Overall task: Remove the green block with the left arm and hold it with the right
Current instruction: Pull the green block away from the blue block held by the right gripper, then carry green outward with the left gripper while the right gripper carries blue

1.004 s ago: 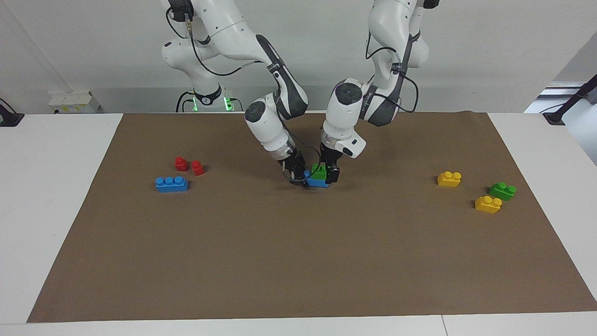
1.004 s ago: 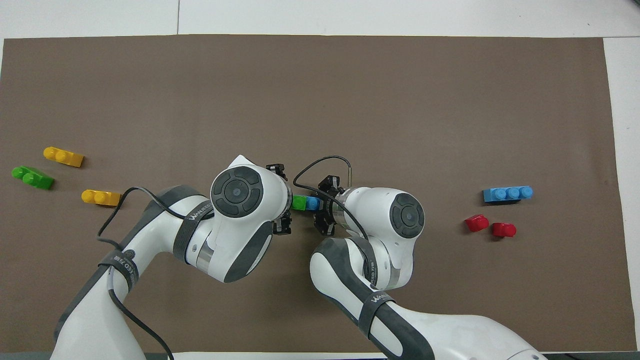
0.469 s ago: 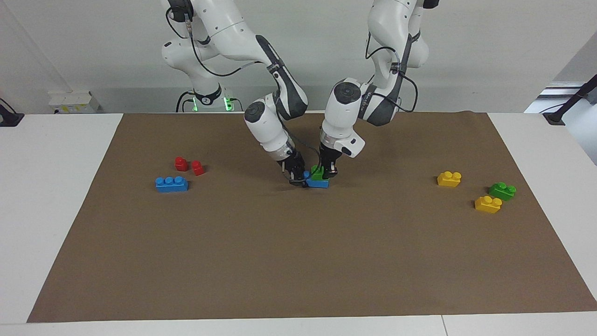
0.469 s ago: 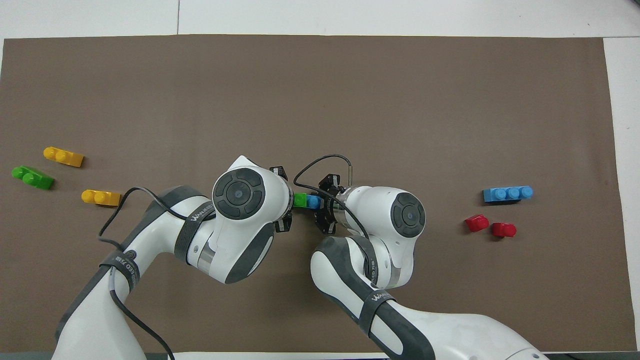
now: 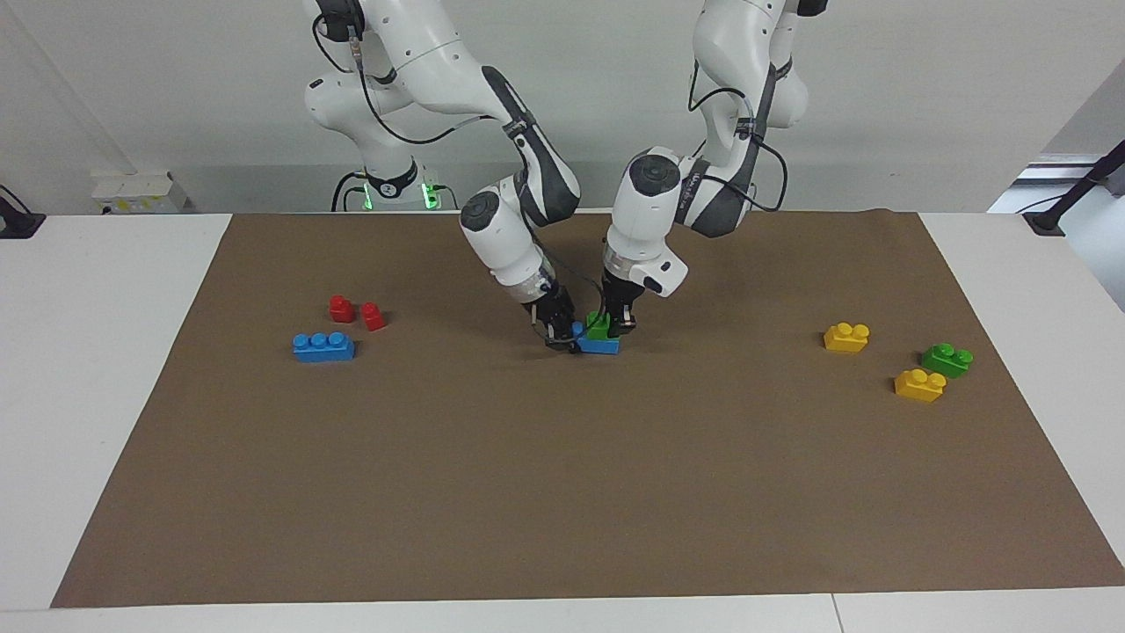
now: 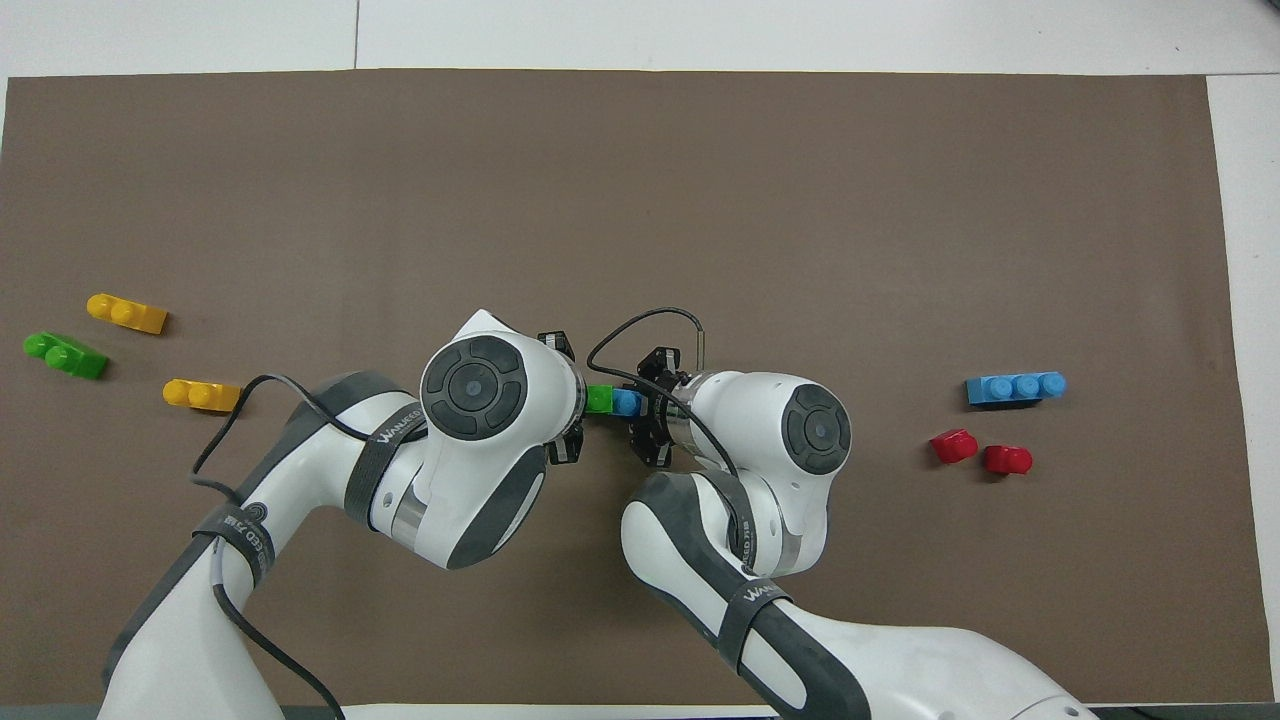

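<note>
The green block point(image 5: 598, 327) sits stacked on a blue brick point(image 5: 600, 345) at the middle of the tabletop point(image 5: 562, 492), on the brown mat. The left hand point(image 5: 619, 327) is clenched on the green block from above. The right hand point(image 5: 560, 334) grasps the blue brick at its end toward the right arm. A second green brick point(image 5: 947, 360) lies near two yellow bricks point(image 5: 919, 384) at the left arm's end.
</note>
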Available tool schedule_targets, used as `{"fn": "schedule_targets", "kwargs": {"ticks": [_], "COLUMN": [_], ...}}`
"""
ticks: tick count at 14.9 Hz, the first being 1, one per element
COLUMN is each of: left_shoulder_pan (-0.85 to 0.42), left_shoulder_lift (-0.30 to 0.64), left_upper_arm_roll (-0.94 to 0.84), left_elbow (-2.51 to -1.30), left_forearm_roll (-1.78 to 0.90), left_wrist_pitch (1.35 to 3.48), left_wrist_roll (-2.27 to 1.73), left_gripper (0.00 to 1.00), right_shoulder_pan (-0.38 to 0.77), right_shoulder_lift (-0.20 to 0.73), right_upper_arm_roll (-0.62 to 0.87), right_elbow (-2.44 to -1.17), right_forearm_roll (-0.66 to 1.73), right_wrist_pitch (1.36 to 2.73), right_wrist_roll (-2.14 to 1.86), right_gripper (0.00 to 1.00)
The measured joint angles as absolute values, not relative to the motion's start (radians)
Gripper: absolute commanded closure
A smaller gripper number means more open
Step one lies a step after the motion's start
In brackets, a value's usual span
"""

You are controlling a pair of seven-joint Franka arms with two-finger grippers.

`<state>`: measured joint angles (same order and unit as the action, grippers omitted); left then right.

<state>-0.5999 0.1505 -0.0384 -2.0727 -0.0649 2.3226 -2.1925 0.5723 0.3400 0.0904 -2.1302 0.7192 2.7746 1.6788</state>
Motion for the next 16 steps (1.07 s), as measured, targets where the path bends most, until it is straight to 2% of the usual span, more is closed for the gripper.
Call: {"fn": "schedule_targets", "kwargs": {"ticks": [6,11,13,16], "left_shoulder_pan": [-0.551,-0.449,-0.387,-0.29], "left_shoulder_lift": [0.046,0.01,0.007,0.007], "left_upper_arm_roll": [-0.014,-0.011,-0.009,-0.008], "left_elbow": [-2.054,-2.045,-2.044,-2.044], "left_forearm_roll": [-0.064,-0.063,-0.063,-0.062], "left_wrist_pitch": [2.218,2.122,2.104,2.098], "left_wrist_roll": [-2.156,-1.949,-1.818,-1.582], "left_gripper": [1.0,1.0,1.0,1.0], "right_shoulder_pan": [0.572,0.565,0.517,0.383], "right_shoulder_lift": [0.34,0.339,0.33,0.293], "right_upper_arm_roll": [0.091,0.09,0.087,0.074], "right_elbow": [-2.131,-2.13,-2.125,-2.097], "right_forearm_roll": [0.719,0.72,0.72,0.718], "right_wrist_pitch": [2.775,2.76,2.682,2.51], "right_wrist_roll": [1.665,1.664,1.609,1.482], "right_gripper": [1.0,1.0,1.0,1.0]}}
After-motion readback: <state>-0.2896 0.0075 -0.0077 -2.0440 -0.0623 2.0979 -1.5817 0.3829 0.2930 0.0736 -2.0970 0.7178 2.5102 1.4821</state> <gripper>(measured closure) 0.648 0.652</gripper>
